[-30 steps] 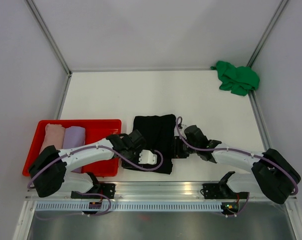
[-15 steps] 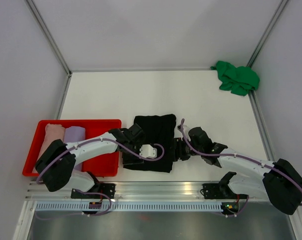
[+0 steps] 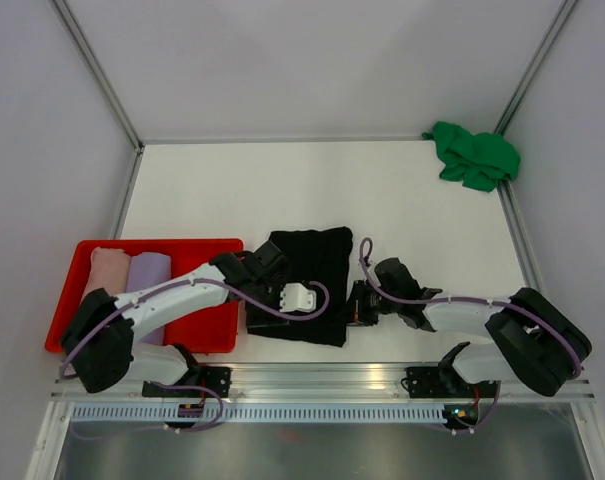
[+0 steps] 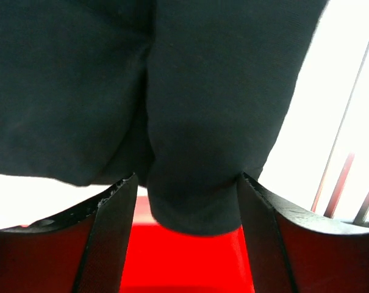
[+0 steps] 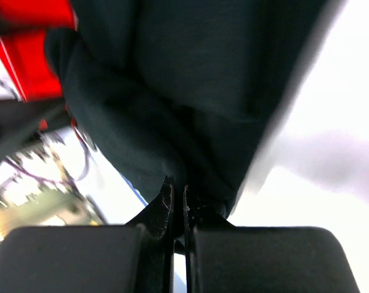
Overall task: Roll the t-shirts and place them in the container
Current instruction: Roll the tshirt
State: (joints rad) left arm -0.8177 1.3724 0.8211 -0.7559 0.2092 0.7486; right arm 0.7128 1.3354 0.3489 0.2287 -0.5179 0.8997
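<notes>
The black t-shirt [image 3: 310, 275] lies folded on the white table between my two arms. My left gripper [image 3: 265, 288] is at its near left edge; in the left wrist view its jaws [image 4: 188, 178] stand wide apart with a thick fold of the black t-shirt [image 4: 196, 122] between the fingertips. My right gripper [image 3: 354, 303] is at the near right corner; in the right wrist view it [image 5: 178, 186] is shut on a thin edge of the black t-shirt [image 5: 190, 79]. The green t-shirt [image 3: 474, 155] lies crumpled at the far right corner. Rolled pink [image 3: 104, 272] and lilac [image 3: 147, 272] t-shirts sit in the tray.
The red plastic tray [image 3: 204, 250] stands at the near left, right beside the black t-shirt's left edge; it also shows under my left fingers [image 4: 184, 262]. Grey walls and metal rails enclose the table. An aluminium rail runs along the near edge.
My right gripper has shifted a little nearer at the shirt's near right corner. My left gripper has edged slightly back along the left edge. The shirt has barely moved.
</notes>
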